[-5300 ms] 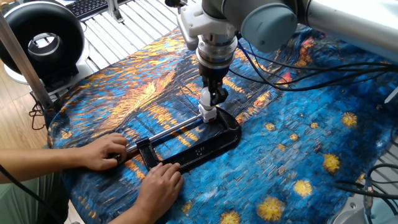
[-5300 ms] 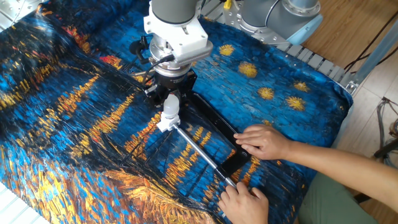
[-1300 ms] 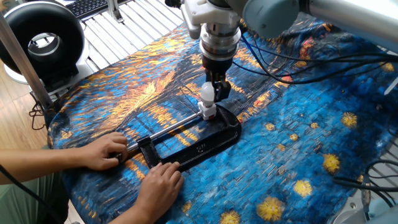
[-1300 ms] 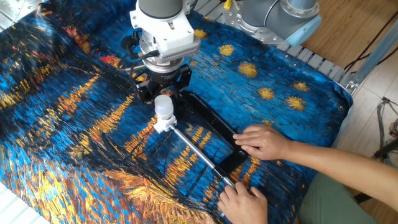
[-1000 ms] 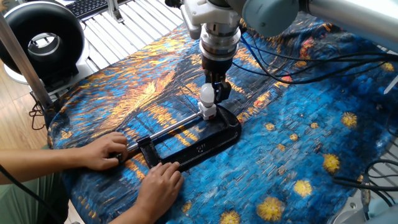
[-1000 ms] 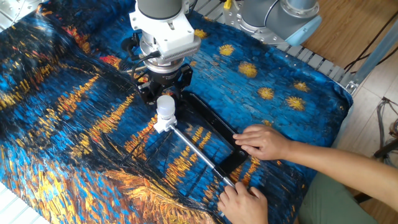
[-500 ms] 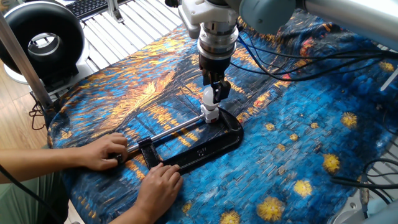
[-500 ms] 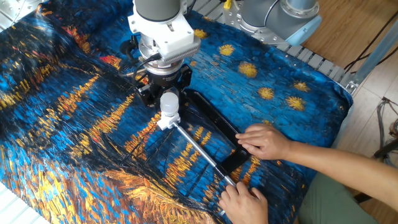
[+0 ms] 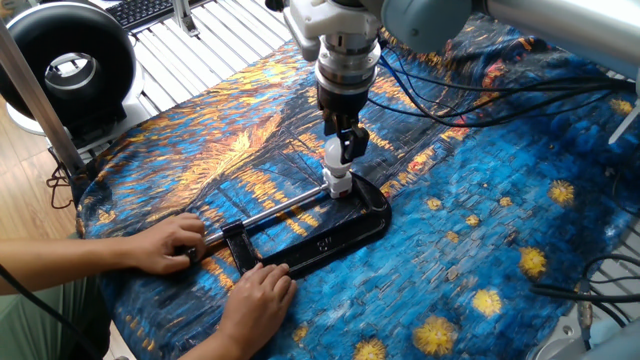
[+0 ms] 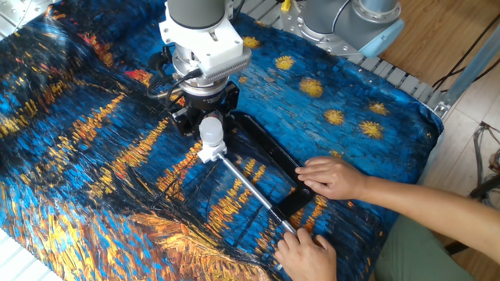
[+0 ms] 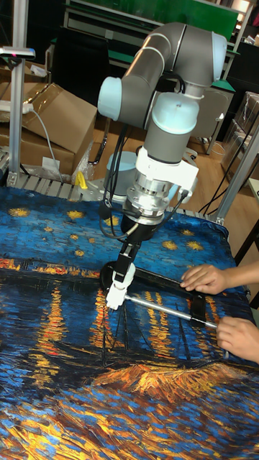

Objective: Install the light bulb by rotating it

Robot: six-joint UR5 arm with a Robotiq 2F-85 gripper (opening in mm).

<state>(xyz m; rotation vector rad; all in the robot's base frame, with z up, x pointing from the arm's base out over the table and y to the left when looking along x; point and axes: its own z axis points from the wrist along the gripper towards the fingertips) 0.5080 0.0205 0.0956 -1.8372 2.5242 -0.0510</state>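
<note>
— What lay around the clamp (image 9: pixel 320 235)?
— The painted cloth (image 9: pixel 480 230) spread beneath it. A person's two hands (image 10: pixel 332 176) pressed on its handle end.
— And the gripper (image 9: pixel 343 148)?
— It hung over the clamp's far end, fingers set either side of the light bulb (image 10: pixel 210 131); clenched or slack, I could not tell.
— The bulb?
— Upright in the white socket (image 10: pixel 208 153) at that same end.

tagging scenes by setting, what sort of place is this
Most likely a robotics lab or workshop, not a home: an industrial robot arm works on a cloth-covered table, with cardboard boxes, metal framing and loose cables around it.
</note>
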